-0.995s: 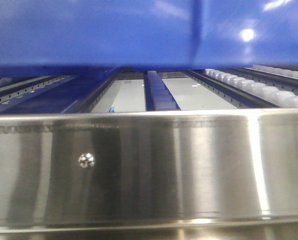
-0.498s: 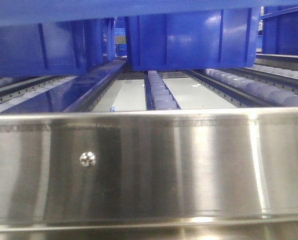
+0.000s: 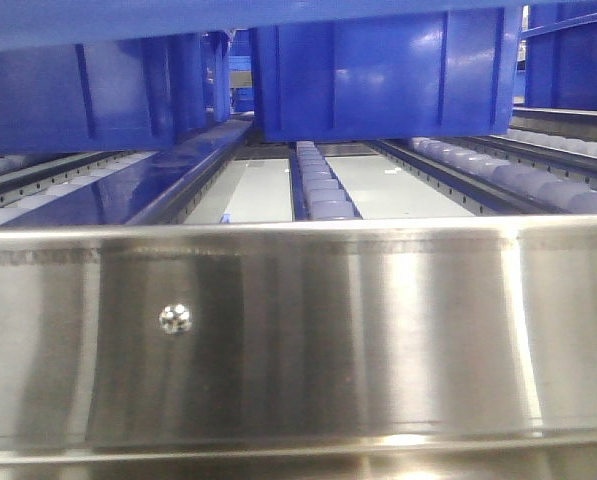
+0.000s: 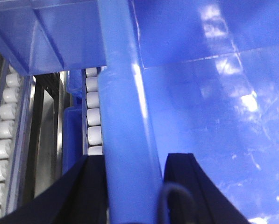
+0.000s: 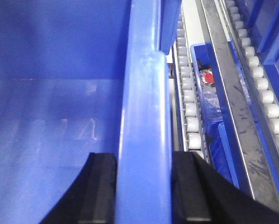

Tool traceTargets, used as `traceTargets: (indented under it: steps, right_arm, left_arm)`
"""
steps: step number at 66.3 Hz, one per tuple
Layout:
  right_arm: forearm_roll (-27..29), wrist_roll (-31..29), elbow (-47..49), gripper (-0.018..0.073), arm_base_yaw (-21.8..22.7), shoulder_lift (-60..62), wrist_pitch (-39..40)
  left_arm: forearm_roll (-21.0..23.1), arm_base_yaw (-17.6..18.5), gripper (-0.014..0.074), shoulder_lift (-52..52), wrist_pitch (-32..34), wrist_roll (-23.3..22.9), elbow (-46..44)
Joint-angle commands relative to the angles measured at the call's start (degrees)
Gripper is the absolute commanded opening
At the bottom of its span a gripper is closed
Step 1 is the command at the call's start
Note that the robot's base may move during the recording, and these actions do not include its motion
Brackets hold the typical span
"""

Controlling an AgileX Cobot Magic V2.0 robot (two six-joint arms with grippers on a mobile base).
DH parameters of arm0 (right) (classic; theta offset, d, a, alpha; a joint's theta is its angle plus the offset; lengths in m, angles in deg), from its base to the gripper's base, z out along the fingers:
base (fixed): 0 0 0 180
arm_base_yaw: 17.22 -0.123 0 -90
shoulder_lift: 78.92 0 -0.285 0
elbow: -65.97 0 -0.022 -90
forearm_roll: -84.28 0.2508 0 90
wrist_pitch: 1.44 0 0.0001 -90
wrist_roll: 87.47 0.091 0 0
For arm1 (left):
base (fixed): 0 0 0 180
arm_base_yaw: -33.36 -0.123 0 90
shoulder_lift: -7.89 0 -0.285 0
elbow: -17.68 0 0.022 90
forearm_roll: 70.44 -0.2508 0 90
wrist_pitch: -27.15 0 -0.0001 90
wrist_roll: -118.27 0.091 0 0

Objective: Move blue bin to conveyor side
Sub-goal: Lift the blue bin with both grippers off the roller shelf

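The blue bin is held up by both arms. In the front view only its underside edge [image 3: 278, 15] shows as a strip along the top. My left gripper [image 4: 132, 161] is shut on the bin's thick left rim [image 4: 125, 93], with one black finger [image 4: 90, 186] outside the wall and one inside. My right gripper [image 5: 145, 158] is shut on the right rim [image 5: 144, 93] in the same way. The bin's glossy inside [image 5: 55, 116] holds nothing that I can see. The dark belt-like conveyor side is out of view.
A stainless steel rail [image 3: 298, 330] crosses the front. Behind it run roller lanes [image 3: 323, 190] carrying other blue bins [image 3: 378, 80]. White rollers [image 4: 93, 116] lie under the held bin. A smaller blue bin with red contents [image 5: 207, 77] sits to its right.
One second ago the bin's wall filled the top third of the front view. It has since risen, uncovering the bins behind. Over the last half second almost nothing moved.
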Motion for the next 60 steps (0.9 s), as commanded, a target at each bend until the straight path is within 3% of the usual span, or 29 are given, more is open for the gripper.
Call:
traceTargets:
  steps: [1, 47, 60]
  right_arm:
    - [0.43, -0.67, 0.83, -0.0070, -0.15, 0.15, 5.66]
    - [0.43, -0.67, 0.83, -0.0070, -0.15, -2.81, 5.66]
    - [0.43, -0.67, 0.83, -0.0070, -0.15, -2.81, 5.66]
  left_arm:
    - [-0.19, 0.69, -0.0016, -1.17, 4.35, -1.65, -0.98]
    - [-0.55, 0.69, -0.0016, -0.68, 4.35, -1.65, -3.89]
    - [-2.55, 0.69, -0.0016, -0.70, 4.52, -1.65, -3.89]
